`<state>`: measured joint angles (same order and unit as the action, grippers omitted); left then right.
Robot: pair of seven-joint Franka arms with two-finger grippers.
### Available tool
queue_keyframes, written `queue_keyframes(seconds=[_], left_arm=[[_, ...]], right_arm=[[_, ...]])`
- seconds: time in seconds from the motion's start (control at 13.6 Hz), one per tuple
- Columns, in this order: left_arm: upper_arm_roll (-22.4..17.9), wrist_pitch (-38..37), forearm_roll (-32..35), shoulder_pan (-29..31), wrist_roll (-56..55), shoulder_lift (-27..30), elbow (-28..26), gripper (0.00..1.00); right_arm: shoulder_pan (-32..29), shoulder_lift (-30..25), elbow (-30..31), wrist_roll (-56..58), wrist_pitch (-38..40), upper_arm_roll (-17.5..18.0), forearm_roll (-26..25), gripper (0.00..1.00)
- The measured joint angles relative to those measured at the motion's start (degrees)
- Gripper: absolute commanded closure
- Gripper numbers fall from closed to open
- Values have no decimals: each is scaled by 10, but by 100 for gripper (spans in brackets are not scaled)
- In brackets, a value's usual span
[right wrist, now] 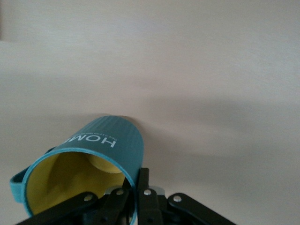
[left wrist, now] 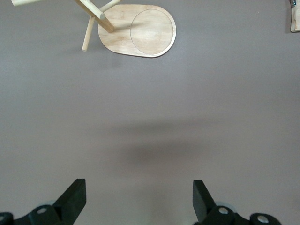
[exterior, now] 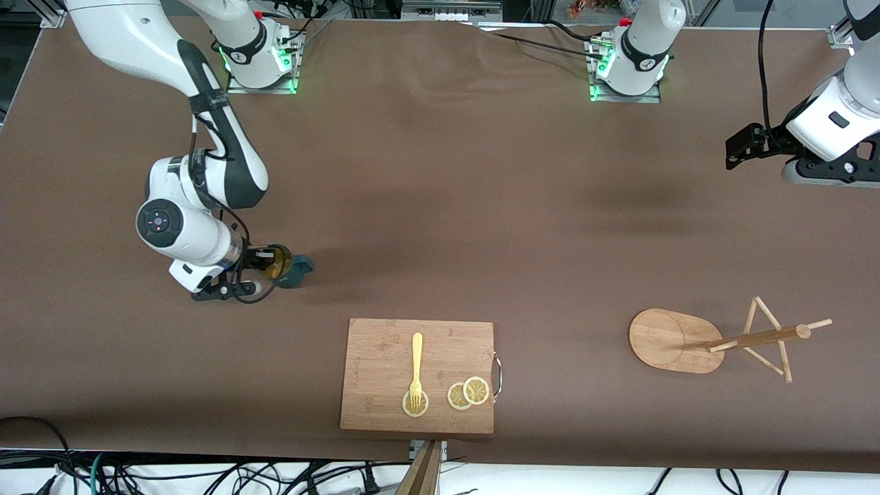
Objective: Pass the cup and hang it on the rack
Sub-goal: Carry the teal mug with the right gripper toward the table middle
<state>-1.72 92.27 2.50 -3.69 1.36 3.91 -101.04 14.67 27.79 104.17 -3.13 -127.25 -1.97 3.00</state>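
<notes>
From the front: one cup [exterior: 292,267] lies tipped in the right gripper [exterior: 265,269], fingers pinching its rim low over the desk [exterior: 440,172]. One rack [exterior: 715,340] lies well apart, toward the left arm's end. One cutting board [exterior: 418,376], one fork [exterior: 416,368], three lemon slices [exterior: 476,390].

Left wrist view: left gripper [left wrist: 138,199] spread wide, waiting above bare desk, well away from the rack's oval base [left wrist: 138,32].

Right wrist view shows the cup's white lettering [right wrist: 91,139] and yellow inside [right wrist: 70,180], the wall clamped between the fingers [right wrist: 143,190].
</notes>
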Motion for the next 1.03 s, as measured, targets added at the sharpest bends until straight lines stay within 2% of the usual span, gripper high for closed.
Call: queue_keyframes(seconds=[0.22,0.44,0.73,1.03], left_arm=[[0,0,0,0,0,0,0,0],[0,0,0,0,0,0,0,0],[0,0,0,0,0,0,0,0],[0,1,0,0,0,0,0,0]], right_arm=[[43,-1,-55,-105,50,28,18,100],[118,13,-105,-236,72,38,20,100],[234,82,-192,-411,75,41,20,100],[318,140,-256,-500,69,39,20,100]])
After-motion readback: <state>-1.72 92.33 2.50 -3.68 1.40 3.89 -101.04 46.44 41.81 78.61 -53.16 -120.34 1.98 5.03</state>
